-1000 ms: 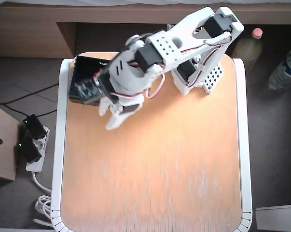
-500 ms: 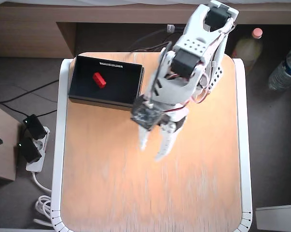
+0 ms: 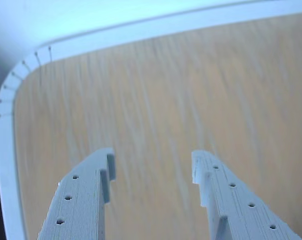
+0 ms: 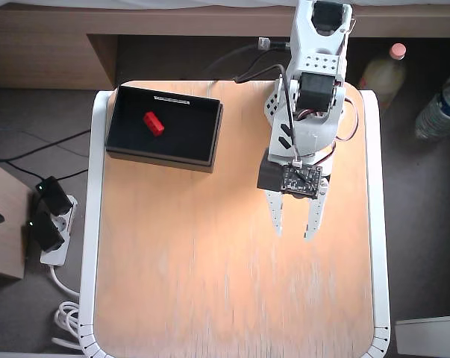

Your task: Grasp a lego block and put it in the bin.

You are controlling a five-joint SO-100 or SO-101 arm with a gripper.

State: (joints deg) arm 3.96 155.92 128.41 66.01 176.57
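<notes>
Over the bare wooden bench (image 4: pixel 210 283), the gripper (image 4: pixel 292 233) hangs with its jaws spread and nothing between them. Well off to its left in the overhead view, the red block (image 4: pixel 153 123) already lies inside the black bin (image 4: pixel 204 133). Nothing seems left to grasp; parking clear of the bin should do.

Lego block (image 4: pixel 153 123) inside bin (image 4: pixel 202 149), top-left of table (image 4: pixel 210 283). End effector (image 4: pixel 293 230) apart, jaws spread, empty.
</notes>
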